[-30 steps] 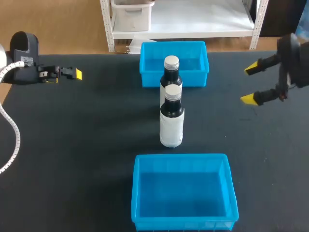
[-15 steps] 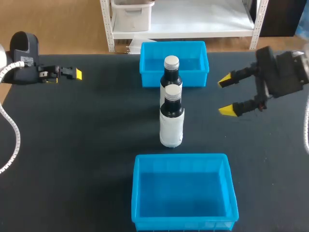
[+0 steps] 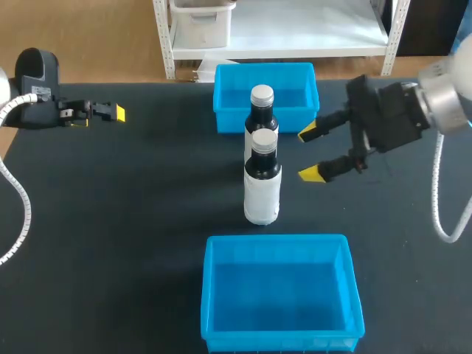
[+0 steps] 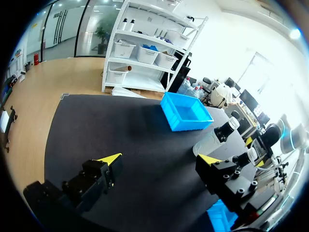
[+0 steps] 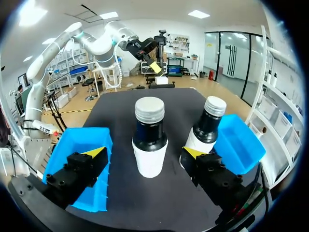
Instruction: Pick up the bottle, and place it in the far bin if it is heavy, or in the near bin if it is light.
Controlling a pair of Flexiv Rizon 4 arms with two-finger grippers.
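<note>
Bottles, two of them, stand upright on your black bench [image 3: 110,221] between the two blue bins. Each is dark with a white label and a pale cap. The far bottle [image 3: 262,110] stands close against the front wall of the far bin [image 3: 225,103]; you cannot tell whether it touches. The near bottle [image 3: 262,188] stands just beside it on the side facing the near bin [image 3: 209,295], with a strip of bare bench between it and that bin. Your right arm [image 3: 391,122] comes in over the bench from the right, and the right fingers [image 3: 310,174] are spread wide and grip nothing. Their yellow tips point at the bottles from the side, near them but not touching. In the right wrist view the near bottle stands ahead of the gap between the fingers, and the far bottle stands ahead of the finger on the far bin's side. Your left fingers [image 3: 118,113] hang over the bench's far left part, well apart from both bottles. The left wrist view shows them wide apart, gripping nothing.
</note>
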